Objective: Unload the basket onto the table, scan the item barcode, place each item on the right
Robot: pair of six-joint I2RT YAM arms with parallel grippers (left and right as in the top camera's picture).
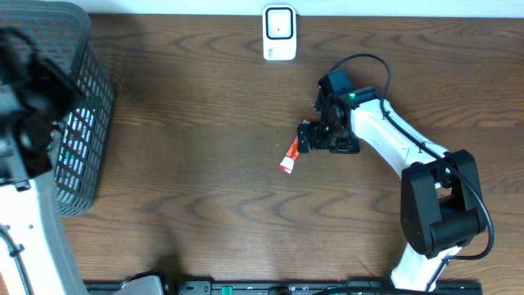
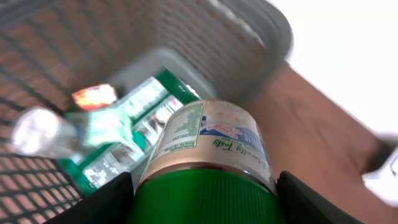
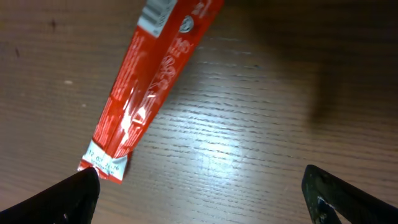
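In the left wrist view my left gripper (image 2: 205,200) is shut on the green ribbed cap of a jar (image 2: 208,149) with a white and blue label, black fingers (image 2: 102,204) pressed on both sides of the cap. The jar hangs above the grey mesh basket (image 2: 249,31). Overhead, the left arm (image 1: 33,90) is a dark blur over the basket (image 1: 82,123). The white barcode scanner (image 1: 278,33) stands at the table's far edge. My right gripper (image 3: 202,193) is open just above the wood, beside a red stick packet (image 3: 146,87), which also lies flat in the overhead view (image 1: 289,157).
Inside the basket lie green and white packs (image 2: 118,134), a clear bottle (image 2: 37,130) and a small orange item (image 2: 93,96). The right arm (image 1: 393,139) reaches in from the lower right. Bare wooden tabletop (image 1: 196,188) spreads between basket and packet.
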